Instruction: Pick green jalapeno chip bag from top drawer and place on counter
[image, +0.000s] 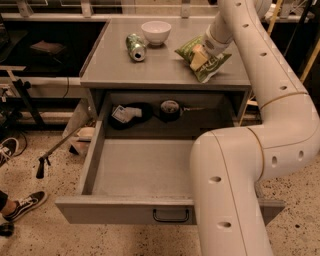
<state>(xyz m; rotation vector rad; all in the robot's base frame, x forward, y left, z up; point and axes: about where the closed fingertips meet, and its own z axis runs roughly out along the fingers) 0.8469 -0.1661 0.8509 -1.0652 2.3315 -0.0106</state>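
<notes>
The gripper (198, 56) sits low over the right side of the worktop (165, 70), its pale tip pressed onto the left part of the green jalapeno chip bag (217, 64). Whether the jaws are closed on the bag or only resting against it cannot be told from this view. The bag lies on the worktop, near its right front corner, crumpled and slanting with one end towards the front edge.

Left of the bag, well apart from it, a green soda can (135, 47) lies on its side. Just behind the can stands a white bowl (156, 32), upright, also left of the bag and farther back.

Below and in front of the bag, the top drawer (120, 212) is pulled far out, with its black wire handle (171, 216) at the middle of the front panel. In the shadow under the worktop, below the bag and to its left, lie a black item with a white card (126, 114) on it and a dark round object (170, 109) beside that.

The robot's white arm (240, 165) rises from the lower right, covers the drawer's right side, bends, and reaches back to the bag from the right.

Far left of the bag, on the speckled floor (30, 235), lie a thin rod (55, 152) with a black grip and a person's dark shoes (22, 205).
</notes>
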